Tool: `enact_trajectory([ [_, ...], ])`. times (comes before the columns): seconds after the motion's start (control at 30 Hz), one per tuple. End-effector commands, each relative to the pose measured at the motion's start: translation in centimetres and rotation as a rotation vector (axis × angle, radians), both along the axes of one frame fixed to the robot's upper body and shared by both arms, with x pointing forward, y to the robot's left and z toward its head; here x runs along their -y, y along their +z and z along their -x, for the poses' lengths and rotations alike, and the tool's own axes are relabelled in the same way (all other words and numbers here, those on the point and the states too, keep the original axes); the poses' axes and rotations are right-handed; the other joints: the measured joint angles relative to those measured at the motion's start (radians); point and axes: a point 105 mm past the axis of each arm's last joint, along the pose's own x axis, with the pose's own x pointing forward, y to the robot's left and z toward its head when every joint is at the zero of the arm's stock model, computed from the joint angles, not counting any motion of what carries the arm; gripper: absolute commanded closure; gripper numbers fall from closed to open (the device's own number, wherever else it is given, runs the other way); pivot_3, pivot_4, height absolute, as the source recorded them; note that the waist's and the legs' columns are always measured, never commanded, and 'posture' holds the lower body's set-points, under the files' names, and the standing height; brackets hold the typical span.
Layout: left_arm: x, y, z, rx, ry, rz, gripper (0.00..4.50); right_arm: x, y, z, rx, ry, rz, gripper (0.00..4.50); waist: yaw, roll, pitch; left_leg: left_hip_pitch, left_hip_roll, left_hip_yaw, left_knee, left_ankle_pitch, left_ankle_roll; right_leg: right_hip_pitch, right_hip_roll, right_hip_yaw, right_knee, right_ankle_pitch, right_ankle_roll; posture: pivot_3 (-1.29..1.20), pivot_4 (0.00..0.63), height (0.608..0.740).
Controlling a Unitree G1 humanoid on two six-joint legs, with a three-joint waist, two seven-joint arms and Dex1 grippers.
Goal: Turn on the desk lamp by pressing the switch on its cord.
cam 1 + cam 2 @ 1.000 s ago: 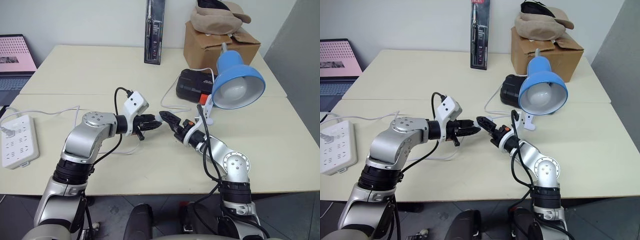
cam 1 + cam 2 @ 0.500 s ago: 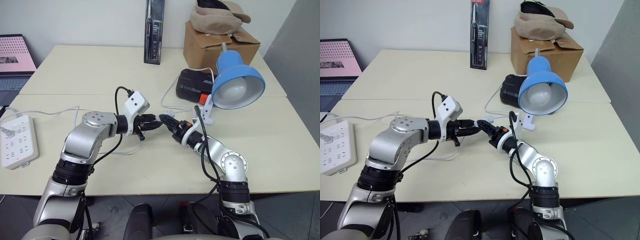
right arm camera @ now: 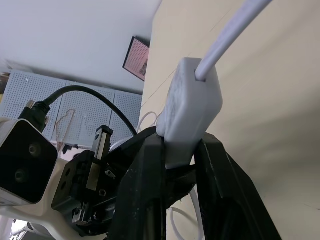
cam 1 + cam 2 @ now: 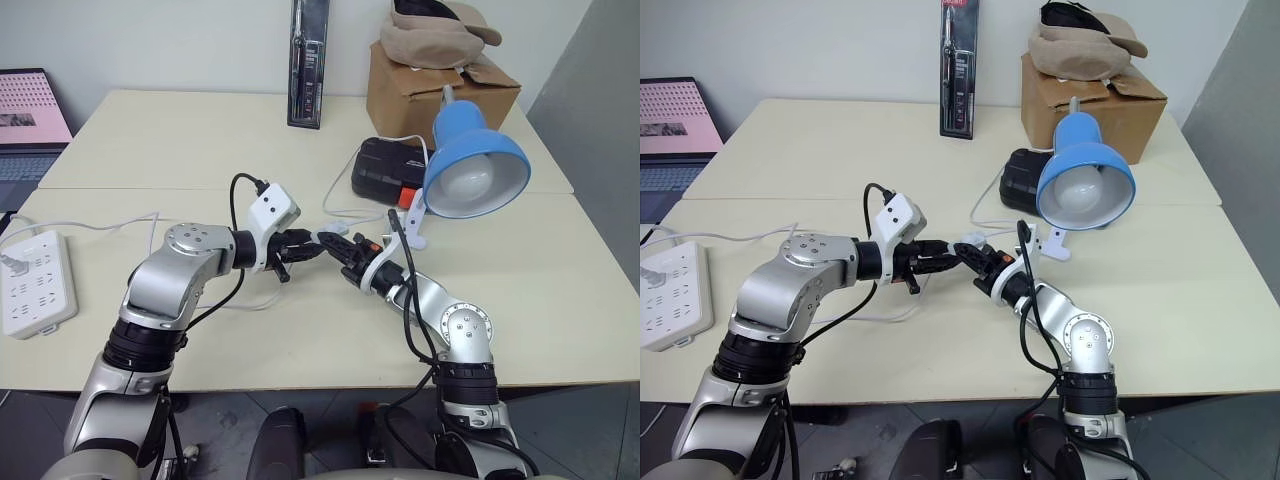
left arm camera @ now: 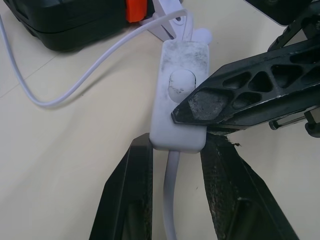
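Observation:
The desk lamp (image 4: 477, 165) stands at the back right, its blue shade tipped toward me and its bulb looking unlit. Above the table's middle, the small white switch (image 5: 180, 95) is pinched at its near end by my left gripper (image 5: 175, 142), which is shut on it. My right gripper (image 4: 335, 243) meets it from the other side. Its fingers clamp the switch (image 3: 192, 105), and one black fingertip (image 5: 200, 105) lies on the switch's face right beside the round button. The white cord (image 5: 75, 85) loops from the switch across the table toward the lamp.
A white power strip (image 4: 35, 285) lies at the left edge, a laptop (image 4: 30, 120) behind it. A black case (image 4: 385, 170) sits beside the lamp, with a cardboard box (image 4: 440, 85) and a hat behind. A tall black pack (image 4: 308, 60) leans on the wall.
My right gripper has shifted slightly left up to the left gripper and closed its open fingers onto the switch. The left gripper has stayed still, holding the switch.

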Motion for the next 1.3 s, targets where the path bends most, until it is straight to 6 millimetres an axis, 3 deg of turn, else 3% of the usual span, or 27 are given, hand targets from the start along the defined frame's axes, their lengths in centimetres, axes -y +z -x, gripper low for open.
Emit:
enact_trajectory([
  [0.03,0.4,1.2,0.5,0.045,-0.026,0.016,3.47,-1.2,2.3,0.9,0.043,0.051,-0.119,2.79,0.0,0.0,0.0,0.0,0.0,0.0,0.0,0.0,0.0,0.0,0.0,0.0,0.0,0.0,0.0,0.0,0.15,0.74],
  [0.13,0.4,1.2,0.5,0.044,-0.024,0.016,3.47,-1.1,2.6,0.9,0.043,0.053,-0.143,2.11,0.0,0.0,0.0,0.0,0.0,0.0,0.0,0.0,0.0,0.0,0.0,0.0,0.0,0.0,0.0,0.0,0.15,0.74],
  [1.03,0.2,1.2,0.3,0.054,-0.021,0.008,3.47,-0.5,1.5,0.4,-0.005,0.008,-0.127,2.11,0.0,0.0,0.0,-0.002,0.0,0.0,0.0,0.0,0.0,-0.002,0.0,0.0,0.0,0.0,0.0,0.0,0.15,0.74],
  [1.3,0.1,1.2,0.2,0.057,-0.015,0.007,3.47,-0.3,1.4,0.2,-0.014,-0.003,-0.142,3.83,0.0,0.0,0.0,-0.003,0.0,0.0,0.0,0.0,0.0,-0.003,0.0,0.0,0.0,0.0,0.0,0.0,0.15,0.74],
])
